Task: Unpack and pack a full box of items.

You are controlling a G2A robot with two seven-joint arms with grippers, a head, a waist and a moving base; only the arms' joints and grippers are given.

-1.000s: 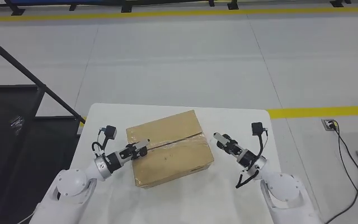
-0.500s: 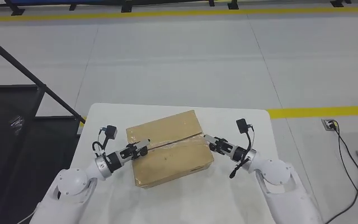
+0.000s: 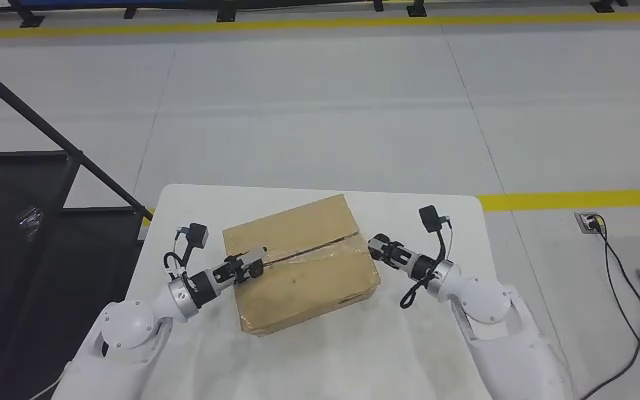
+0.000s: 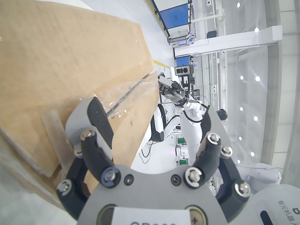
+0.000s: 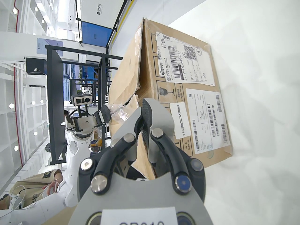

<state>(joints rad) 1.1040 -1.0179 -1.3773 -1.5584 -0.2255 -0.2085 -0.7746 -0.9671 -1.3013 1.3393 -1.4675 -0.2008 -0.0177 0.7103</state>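
Observation:
A brown cardboard box sits in the middle of the white table, its top seam covered with clear tape. My left gripper is at the seam's left end; it stands open, with one finger over the taped top and the other clear of the box. At the seam's right end, my right gripper is shut on the edge of the top flap. The right gripper also appears across the box from the left wrist.
White shipping labels cover the box side that faces the right arm. A black metal frame stands off the table's left side. Bare table lies in front of the box and to its right.
The right arm has swung left, from just beside the box to its right top edge. The left arm has stayed at the seam's left end.

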